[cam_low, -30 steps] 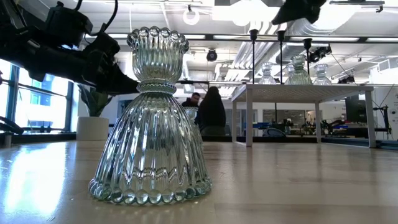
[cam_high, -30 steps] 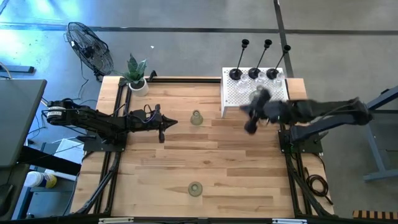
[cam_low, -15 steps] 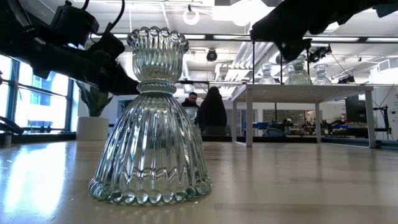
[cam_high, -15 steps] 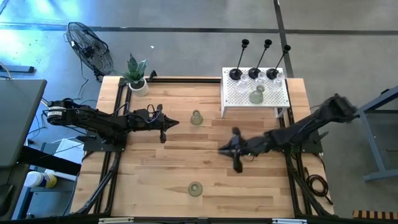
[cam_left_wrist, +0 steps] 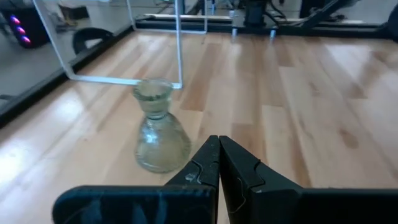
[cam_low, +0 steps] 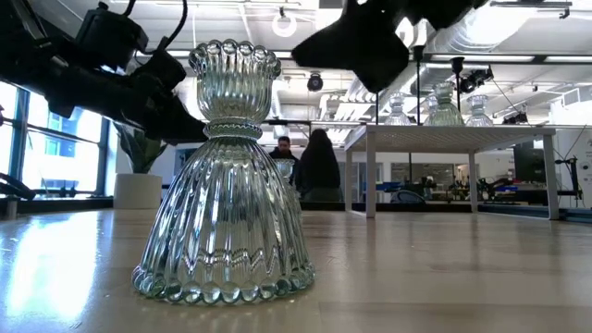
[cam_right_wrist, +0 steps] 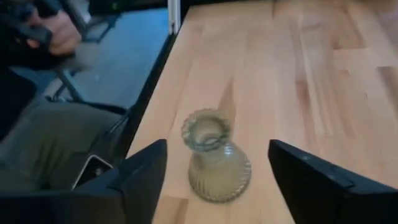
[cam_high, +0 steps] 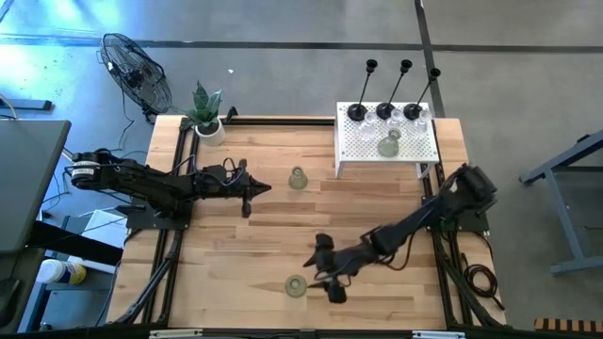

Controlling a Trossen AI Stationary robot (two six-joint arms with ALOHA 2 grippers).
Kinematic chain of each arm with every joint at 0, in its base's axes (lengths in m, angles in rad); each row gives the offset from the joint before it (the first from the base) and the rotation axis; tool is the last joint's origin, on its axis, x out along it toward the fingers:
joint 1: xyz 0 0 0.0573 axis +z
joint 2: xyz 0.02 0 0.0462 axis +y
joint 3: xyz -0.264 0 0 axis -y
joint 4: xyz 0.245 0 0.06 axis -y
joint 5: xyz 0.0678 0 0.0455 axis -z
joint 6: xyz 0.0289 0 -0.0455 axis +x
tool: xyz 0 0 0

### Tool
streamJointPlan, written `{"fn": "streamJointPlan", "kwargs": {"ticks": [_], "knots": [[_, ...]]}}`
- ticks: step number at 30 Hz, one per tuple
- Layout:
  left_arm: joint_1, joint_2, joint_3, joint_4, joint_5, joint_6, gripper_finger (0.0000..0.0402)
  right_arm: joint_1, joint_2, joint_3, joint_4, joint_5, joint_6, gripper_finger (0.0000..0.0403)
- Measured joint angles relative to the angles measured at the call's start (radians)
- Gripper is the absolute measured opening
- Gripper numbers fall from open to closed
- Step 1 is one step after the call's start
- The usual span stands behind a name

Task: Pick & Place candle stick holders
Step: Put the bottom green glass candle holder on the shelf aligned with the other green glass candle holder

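**Right arm lining up on the near green holder, easy one to tip**

High view: the right gripper (cam_high: 325, 275) sits low over the near part of the table, just right of a pale-green holder (cam_high: 296, 286) standing near the front edge. A second green holder (cam_high: 298, 178) stands mid-table, just right of the left gripper (cam_high: 247, 192). The white perforated box (cam_high: 363, 141) at the far right carries another green holder (cam_high: 389, 144), and three black thin-stemmed holders (cam_high: 384, 111) stand along its far edge. The plant (cam_high: 207, 115) is off in the far left corner.

Low view: the near holder (cam_low: 225, 180) fills the shot, upright on the wood. Dark arm parts hang above it.

Left wrist view: the left arm's fingers (cam_left_wrist: 208, 168) are pressed together, holding nothing, with the mid-table holder (cam_left_wrist: 160, 129) just ahead of them.

Right wrist view: the right arm's fingers (cam_right_wrist: 146, 171) are spread wide, and the near holder (cam_right_wrist: 213, 155) sits between them but farther out, not touched yet.

The likely risk: this holder stands close to the front edge. If one finger catches the fluted neck before the other, it could tip or slide off the table. Ribbed glass may also slip in an off-centre pinch.
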Motion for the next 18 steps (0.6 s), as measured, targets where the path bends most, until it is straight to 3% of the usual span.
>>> {"fn": "streamJointPlan", "kwargs": {"ticks": [5,14,18], "knots": [[-0.001,0.000,0.000,-0.017,0.031,-0.021,0.0001,0.022,0.063,0.074,-0.034,0.024,-0.078,0.0301],[0.000,0.000,0.000,-0.017,0.019,0.002,0.0001,0.021,0.158,0.088,0.091,-0.022,-0.162,0.0302],[0.000,0.000,0.000,-0.020,0.017,0.003,0.0001,0.020,0.173,0.087,0.091,0.011,-0.180,0.0302]]}}
